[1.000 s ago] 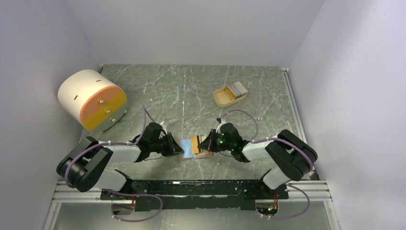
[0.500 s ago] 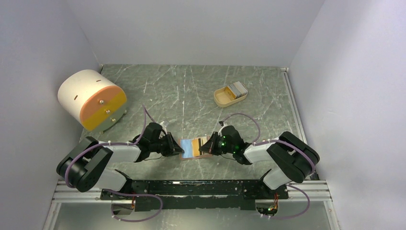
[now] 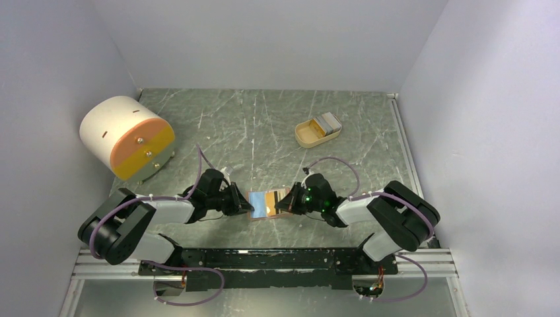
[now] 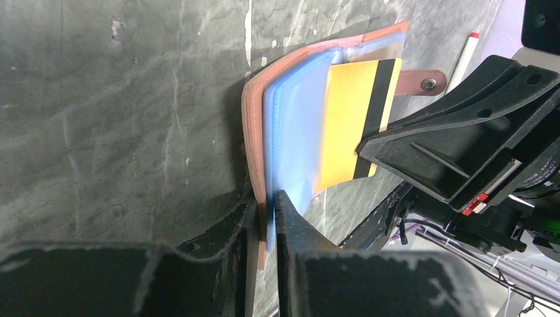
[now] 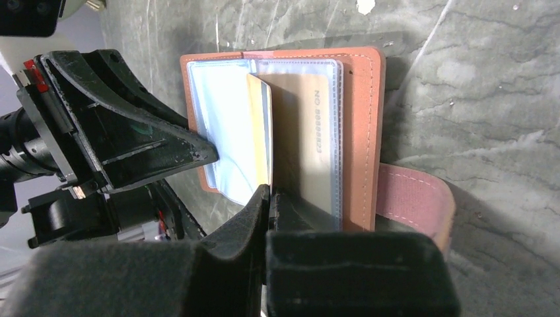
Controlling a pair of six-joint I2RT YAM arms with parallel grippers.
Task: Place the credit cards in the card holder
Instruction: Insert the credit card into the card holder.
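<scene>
Left wrist view: left gripper [image 4: 267,206] is clamping the open salmon-pink leather card holder [image 4: 253,125] on the green marble table [image 4: 119,99] — right gripper [image 5: 269,196] is pinching a yellow black-striped plastic card [image 4: 349,112] inside it.

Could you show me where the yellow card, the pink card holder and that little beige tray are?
yellow card [image 4: 348,125]: left wrist view, on its yellow face.
card holder [image 5: 362,132]: right wrist view, on its pink leather cover.
beige tray [image 3: 305,135]: top view, on its bare left end.
</scene>
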